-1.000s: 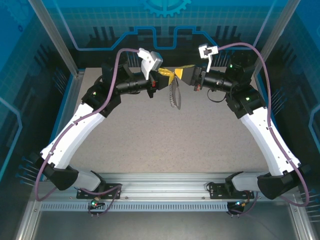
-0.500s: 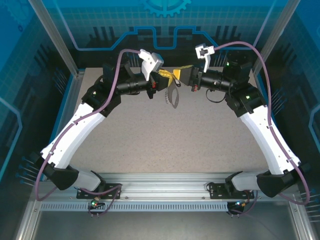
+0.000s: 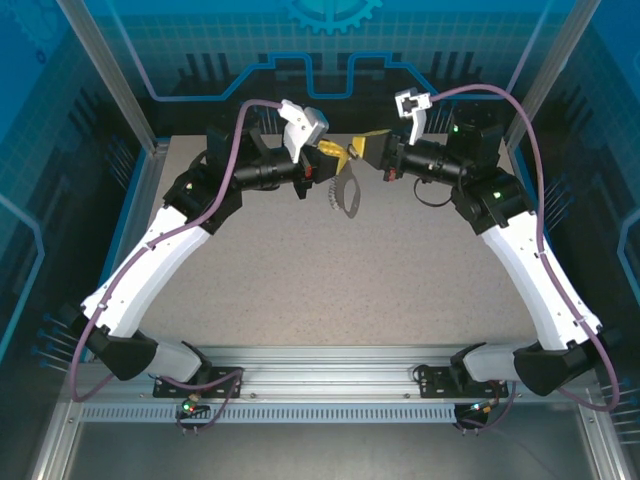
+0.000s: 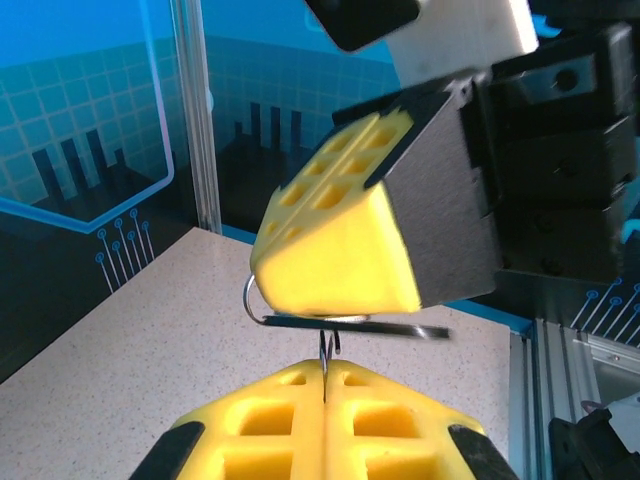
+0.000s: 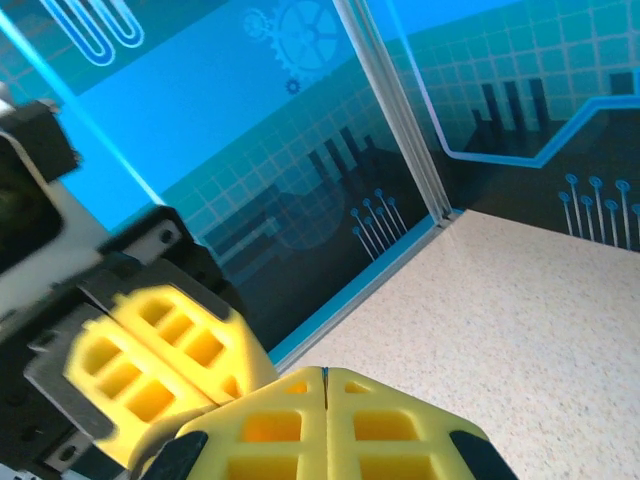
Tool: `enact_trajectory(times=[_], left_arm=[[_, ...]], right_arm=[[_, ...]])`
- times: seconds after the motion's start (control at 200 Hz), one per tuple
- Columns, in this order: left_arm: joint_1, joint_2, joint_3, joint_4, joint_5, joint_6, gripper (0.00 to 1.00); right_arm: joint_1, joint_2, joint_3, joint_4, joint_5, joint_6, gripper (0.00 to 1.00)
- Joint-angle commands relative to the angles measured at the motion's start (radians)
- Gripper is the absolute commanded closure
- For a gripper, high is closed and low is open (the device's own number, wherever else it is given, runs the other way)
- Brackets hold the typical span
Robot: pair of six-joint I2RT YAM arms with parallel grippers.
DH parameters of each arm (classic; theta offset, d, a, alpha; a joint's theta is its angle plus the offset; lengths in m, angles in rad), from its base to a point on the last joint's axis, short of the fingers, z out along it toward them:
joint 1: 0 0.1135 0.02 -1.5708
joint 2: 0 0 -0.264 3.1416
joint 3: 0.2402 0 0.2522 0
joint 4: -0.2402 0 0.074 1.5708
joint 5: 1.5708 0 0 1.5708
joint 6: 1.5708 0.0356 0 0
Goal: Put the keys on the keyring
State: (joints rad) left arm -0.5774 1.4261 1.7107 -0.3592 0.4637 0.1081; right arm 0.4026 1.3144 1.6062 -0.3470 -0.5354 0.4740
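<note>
The keyring [image 3: 346, 192], a dark oval loop with a thin silvery chain, hangs in the air between the two arms at the back of the table. In the left wrist view it is edge-on, a dark flat bar [image 4: 385, 326] with a curved wire end. My left gripper [image 3: 334, 156] [image 4: 327, 368] is shut on a thin wire loop of it. My right gripper [image 3: 360, 148] [image 5: 325, 372] is shut, with its yellow fingertips [image 4: 330, 250] just above the bar. What sits between its pads I cannot make out. The keys are hidden.
The speckled table [image 3: 340, 290] stretches out below the grippers. Blue panelled walls and an aluminium post [image 4: 195, 110] close the back and sides. A metal rail [image 3: 330, 365] with both arm bases runs along the near edge.
The keyring has turned a little under the grippers and shows a broader face. Both grippers stay shut and close together, with only small shifts.
</note>
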Motion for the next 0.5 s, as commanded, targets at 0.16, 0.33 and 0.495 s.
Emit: enact_trajectory(times=[0.16,0.33,0.495], left_arm=[[-0.010,-0.004,0.045,0.068,-0.014,0.019,1.00],[-0.010,0.006,0.047,0.066,-0.020,0.026,1.00],[-0.010,0.022,0.062,0.058,-0.028,0.036,1.00]], right_arm=[[-0.061,-0.028,-0.054,0.069,-0.078,0.073,1.00],[-0.072,-0.048,-0.053,0.121,-0.124,0.086,1.00],[-0.079,-0.067,-0.054,0.152,-0.159,0.089,1.00]])
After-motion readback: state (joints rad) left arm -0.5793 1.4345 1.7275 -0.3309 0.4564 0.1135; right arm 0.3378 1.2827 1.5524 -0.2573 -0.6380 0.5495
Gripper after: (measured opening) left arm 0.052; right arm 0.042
